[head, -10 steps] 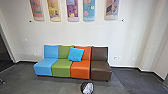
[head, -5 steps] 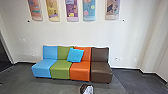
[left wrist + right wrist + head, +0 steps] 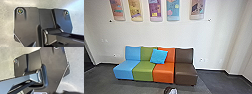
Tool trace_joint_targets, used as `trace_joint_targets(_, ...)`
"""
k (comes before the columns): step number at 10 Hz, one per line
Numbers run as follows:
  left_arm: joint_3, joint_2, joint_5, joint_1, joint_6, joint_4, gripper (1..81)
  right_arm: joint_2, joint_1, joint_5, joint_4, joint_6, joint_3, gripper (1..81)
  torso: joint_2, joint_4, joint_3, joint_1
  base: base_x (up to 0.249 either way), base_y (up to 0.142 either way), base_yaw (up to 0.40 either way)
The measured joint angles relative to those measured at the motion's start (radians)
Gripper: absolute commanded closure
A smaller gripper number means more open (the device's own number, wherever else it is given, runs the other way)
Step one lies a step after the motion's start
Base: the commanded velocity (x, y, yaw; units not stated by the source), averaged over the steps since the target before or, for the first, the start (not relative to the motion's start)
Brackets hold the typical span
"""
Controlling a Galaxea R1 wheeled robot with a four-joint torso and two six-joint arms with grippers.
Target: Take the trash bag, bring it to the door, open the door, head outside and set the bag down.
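Apparently the trash bag [image 3: 170, 90], a dark-and-pale bundle, sits on the floor [image 3: 141, 88] in front of the sofa [image 3: 163, 74], probably placed there so nothing blocks the robot's reach, though I cannot tell whether either pair of jaws is open or closed.

A blue, green, orange and brown sofa [image 3: 186, 72] is carried by the grey floor [image 3: 141, 87]. A blue cushion [image 3: 158, 56] is propped against its green and orange backrests. In front, a dark-and-white object [image 3: 171, 90] is partly seen.
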Motion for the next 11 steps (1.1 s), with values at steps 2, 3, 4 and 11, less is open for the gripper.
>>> trace_joint_targets(2, 0.0, 0.0, 0.0, 0.0, 0.0, 0.0, 1.0, 0.0, 0.0, 0.0, 0.0, 0.0, -0.005, 1.0, 0.0, 0.0, 0.0, 0.0, 0.158, 0.0, 0.0)
trace_joint_targets(3, 0.0, 0.0, 0.0, 0.0, 0.0, 0.0, 1.0, 0.0, 0.0, 0.0, 0.001, 0.0, -0.005, 1.0, 0.0, 0.0, 0.0, 0.0, 0.158, 0.0, 0.0)
trace_joint_targets(4, 0.0, 0.0, 0.0, 0.0, 0.0, -0.002, 1.0, 0.0, 0.0, 0.0, 0.002, 0.0, -0.005, 1.0, 0.0, 0.0, 0.0, 0.0, 0.157, 0.0, 0.0)
trace_joint_targets(11, 0.0, 0.0, 0.0, 0.0, 0.0, -0.019, 1.0, 0.0, 0.0, 0.0, 0.003, 0.0, -0.011, 1.0, 0.0, 0.0, 0.0, 0.0, 0.157, 0.0, 0.0)
